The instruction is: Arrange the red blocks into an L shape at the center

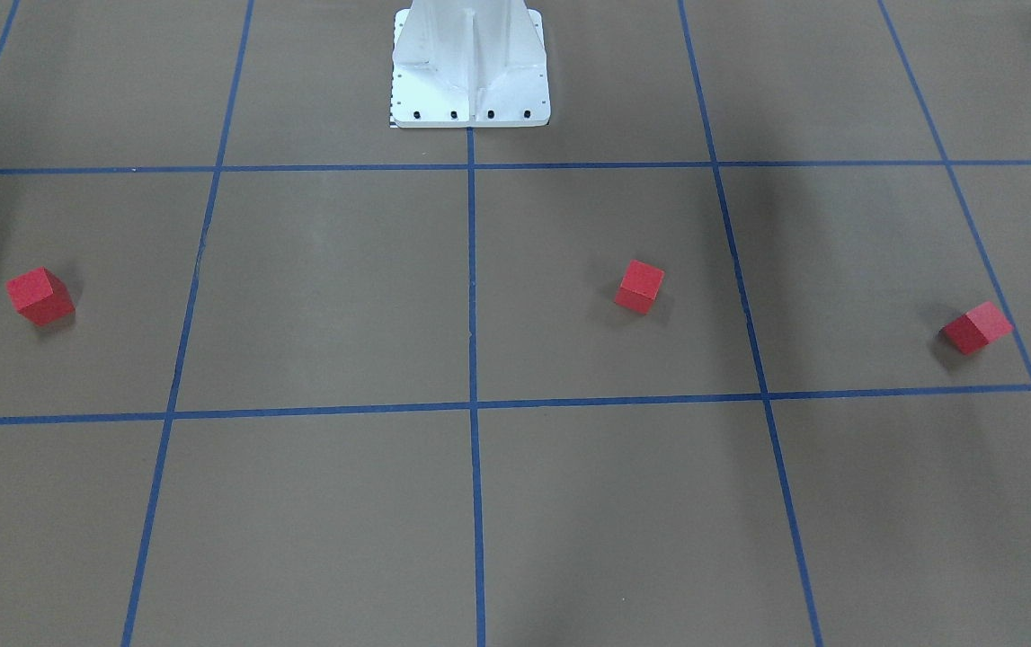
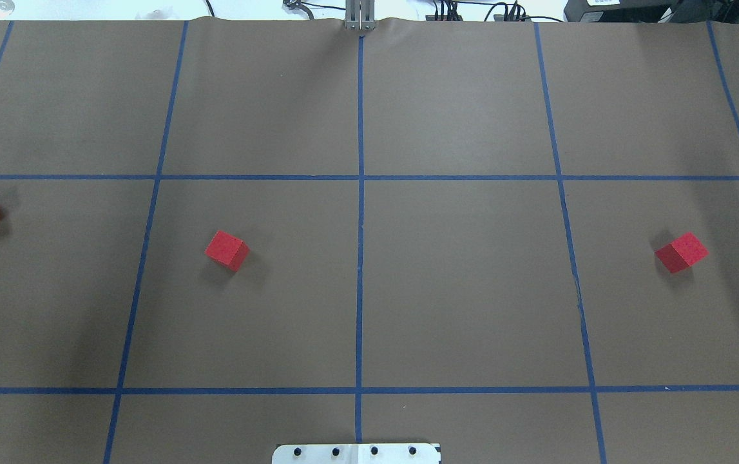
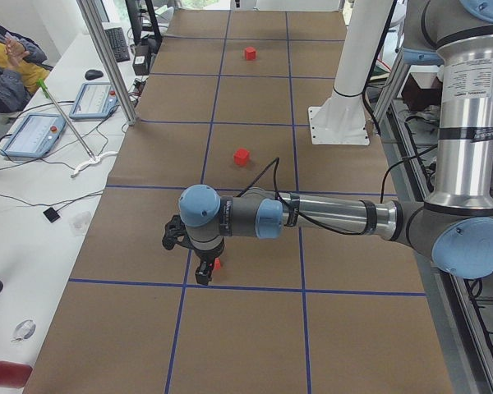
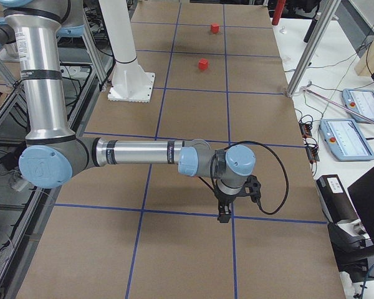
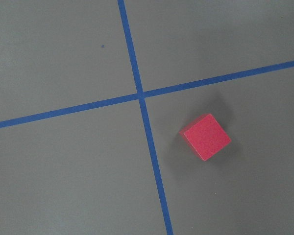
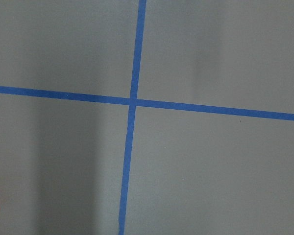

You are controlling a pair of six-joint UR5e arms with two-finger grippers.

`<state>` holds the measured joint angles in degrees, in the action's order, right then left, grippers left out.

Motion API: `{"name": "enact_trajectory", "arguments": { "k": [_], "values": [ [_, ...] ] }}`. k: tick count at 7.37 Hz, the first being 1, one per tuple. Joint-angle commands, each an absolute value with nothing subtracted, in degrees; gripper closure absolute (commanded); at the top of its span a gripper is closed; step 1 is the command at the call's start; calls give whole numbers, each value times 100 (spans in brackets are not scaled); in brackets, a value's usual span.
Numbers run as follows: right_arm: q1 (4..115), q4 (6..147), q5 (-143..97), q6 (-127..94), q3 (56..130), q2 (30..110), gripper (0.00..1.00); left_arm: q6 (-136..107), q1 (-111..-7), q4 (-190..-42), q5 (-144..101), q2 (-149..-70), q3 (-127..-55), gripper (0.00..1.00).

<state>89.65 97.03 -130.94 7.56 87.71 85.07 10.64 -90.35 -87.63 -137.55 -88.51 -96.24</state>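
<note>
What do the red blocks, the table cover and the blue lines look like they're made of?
The red blocks: matte, finely speckled faces and crisp edges, likely painted wood or dense foam; unclear which. The table cover: brown, matte, no glare, slightly rippled far edge, probably paper. The lines: thin blue strips, likely tape.

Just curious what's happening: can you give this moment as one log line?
L shape: not begun | red blocks: three, apart | center: no block | left tool: by a block | right tool: over table | grips: unclear
</note>
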Motion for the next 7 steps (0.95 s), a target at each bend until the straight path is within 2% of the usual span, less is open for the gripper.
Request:
{"name": "enact_trajectory", "arguments": {
  "k": [1, 5, 7],
  "values": [
    [8965, 9703, -13096, 756, 8771, 8508, 1, 1055, -9035, -8797, -13755, -8851, -9633, 0],
    [8965, 9686, -13096, 756, 8877, 8412, 1, 1037, -9035, -8964, -13280, -8921, -9633, 0],
    [8965, 8822, -13078, 756, 8833, 8384, 1, 1046, -9044, -9148, -13228, -8991, -9624, 0]
  ]
}}
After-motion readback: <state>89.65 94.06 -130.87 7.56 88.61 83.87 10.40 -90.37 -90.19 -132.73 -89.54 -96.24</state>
